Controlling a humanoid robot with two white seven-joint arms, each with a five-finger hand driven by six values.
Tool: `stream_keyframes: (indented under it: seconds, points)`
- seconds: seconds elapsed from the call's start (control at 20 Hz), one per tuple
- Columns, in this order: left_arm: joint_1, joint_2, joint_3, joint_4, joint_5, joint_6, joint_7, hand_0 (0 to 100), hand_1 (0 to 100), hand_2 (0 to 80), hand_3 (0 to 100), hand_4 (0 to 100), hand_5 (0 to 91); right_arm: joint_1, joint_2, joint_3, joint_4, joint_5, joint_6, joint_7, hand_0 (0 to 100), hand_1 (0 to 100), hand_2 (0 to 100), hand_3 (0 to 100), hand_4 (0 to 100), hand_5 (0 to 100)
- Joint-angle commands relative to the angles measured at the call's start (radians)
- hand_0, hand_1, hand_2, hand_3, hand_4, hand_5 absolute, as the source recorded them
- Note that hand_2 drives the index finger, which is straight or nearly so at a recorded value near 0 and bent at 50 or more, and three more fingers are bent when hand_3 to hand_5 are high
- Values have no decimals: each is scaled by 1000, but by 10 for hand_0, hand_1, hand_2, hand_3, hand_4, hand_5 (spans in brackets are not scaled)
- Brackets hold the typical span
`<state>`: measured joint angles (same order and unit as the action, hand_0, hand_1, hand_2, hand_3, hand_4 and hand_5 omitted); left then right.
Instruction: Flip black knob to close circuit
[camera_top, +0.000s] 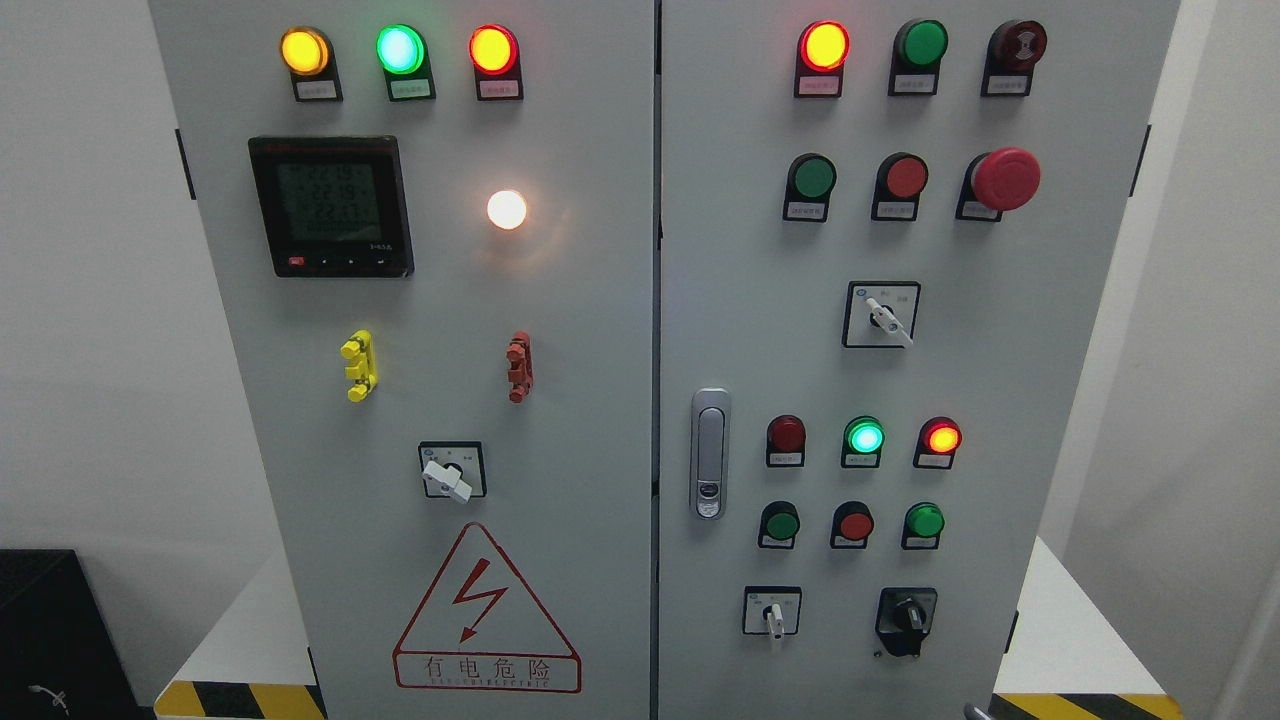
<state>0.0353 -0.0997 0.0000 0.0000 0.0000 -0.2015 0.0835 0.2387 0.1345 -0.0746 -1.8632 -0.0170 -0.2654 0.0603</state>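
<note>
Scanning left to right, we pass the grey steel cabinet (560, 330) and find the black rotary knob on its black plate (908, 613) at the right door's lower right, pointer tilted upper-left. Neither hand shows, so we cannot tell their state or which is nearer.

A small rounded grey glossy tip (976, 712) is peeking over the bottom edge, right of the middle. It is showing a smooth, curved, metallic-looking surface with a pale highlight. The sliver is too small to tell which part of the body it is.
</note>
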Motion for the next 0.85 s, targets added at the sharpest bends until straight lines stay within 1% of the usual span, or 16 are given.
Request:
stream_keyframes:
  seconds: [0.0, 0.2, 0.45, 0.8]
  points:
    - [0, 0, -21, 21, -21, -1, -1, 120, 556, 0, 0, 0, 0, 34, -1, 12, 62, -80, -41, 49, 0, 32, 0, 0, 0, 0]
    - [0, 0, -21, 21, -21, 1, -1, 120, 556, 0, 0, 0, 0, 37, -3, 13, 90, -81, -60, 50, 0, 24, 0, 0, 0, 0]
    - [0, 0, -21, 21, -21, 1, -1, 120, 556, 0, 0, 0, 0, 37, -3, 18, 95, -81, -58, 59, 0, 21, 0, 0, 0, 0]
    - [0, 0, -21, 21, -21, 1, 1, 120, 556, 0, 0, 0, 0, 37, -3, 18, 90, -81, -58, 61, 0, 16, 0, 0, 0, 0]
